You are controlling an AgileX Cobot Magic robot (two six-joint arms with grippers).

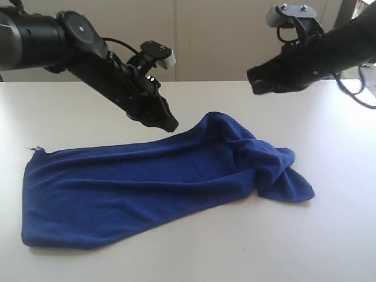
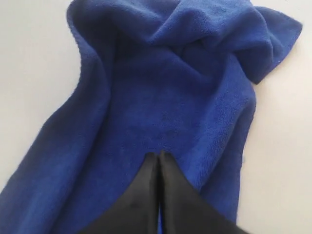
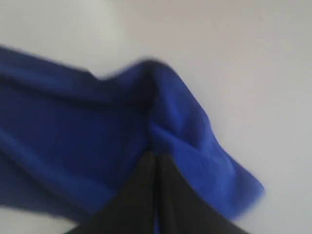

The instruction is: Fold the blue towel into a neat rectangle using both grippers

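Observation:
The blue towel [image 1: 147, 188] lies on the white table [image 1: 329, 235], spread flat toward the left and bunched into folds at its right end [image 1: 276, 170]. My left gripper [image 1: 171, 125] hangs well above the towel, jaws shut with nothing in them. In the left wrist view the closed fingertips [image 2: 159, 154] point at the towel [image 2: 161, 97] below. My right gripper [image 1: 256, 83] is raised in the air behind the bunched end, apart from the cloth. Its wrist view is blurred and shows the gripper [image 3: 156, 155] shut over the towel [image 3: 73, 136].
A loose thread [image 1: 30, 147] sticks out at the towel's far left corner. Black cables [image 1: 355, 91] loop off the right arm near the table's right side. Bare table surface surrounds the towel, and a pale wall [image 1: 205, 35] rises behind.

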